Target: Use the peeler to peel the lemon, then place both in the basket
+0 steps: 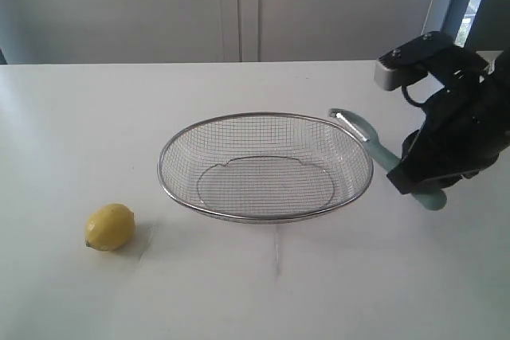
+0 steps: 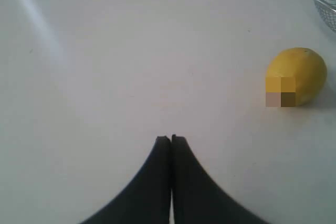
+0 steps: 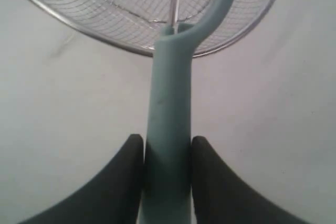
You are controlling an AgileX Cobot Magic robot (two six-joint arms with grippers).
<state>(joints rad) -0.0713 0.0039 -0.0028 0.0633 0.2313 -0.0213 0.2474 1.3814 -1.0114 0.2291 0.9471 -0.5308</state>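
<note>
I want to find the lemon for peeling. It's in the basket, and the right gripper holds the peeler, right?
No. The lemon is not in the basket; it lies on the table apart from it, as the exterior view shows. The right gripper does hold the peeler.

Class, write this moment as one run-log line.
right hand: holds peeler near basket rim | left hand: shut, empty | lemon: outside basket, untouched

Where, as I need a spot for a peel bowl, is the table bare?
Bare: in front of the basket, between it and the lemon, and behind both. Crowded: basket's right, where the right gripper holds the peeler.
</note>
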